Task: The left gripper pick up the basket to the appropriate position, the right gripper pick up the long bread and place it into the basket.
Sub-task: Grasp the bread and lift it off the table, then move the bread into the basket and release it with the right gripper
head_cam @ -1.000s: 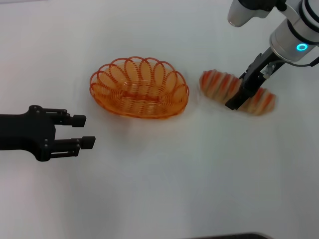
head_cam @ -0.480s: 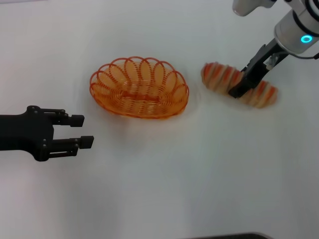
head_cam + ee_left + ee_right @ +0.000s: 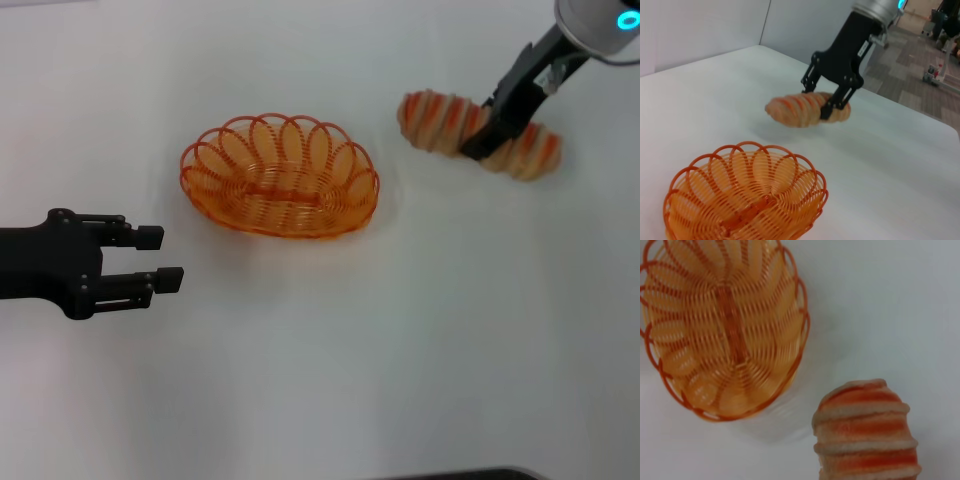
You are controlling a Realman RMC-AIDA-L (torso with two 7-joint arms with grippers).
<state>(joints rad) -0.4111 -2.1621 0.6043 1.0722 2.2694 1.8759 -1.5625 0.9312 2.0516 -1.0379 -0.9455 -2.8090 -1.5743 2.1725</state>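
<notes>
One basket point(image 3: 280, 177), one long bread point(image 3: 440, 122)

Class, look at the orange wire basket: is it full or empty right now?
Empty. The basket shows only bare wire inside; the long bread is outside, gripped by the right gripper.

Striped long bread point(image 3: 478, 144) (lifted); empty orange wire basket point(image 3: 280, 177) on table.

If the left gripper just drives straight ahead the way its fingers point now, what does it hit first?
Probably the table: the open left gripper points across bare table, passing just nearer the robot than the basket. Depth is unclear, so it might graze the rim.
</notes>
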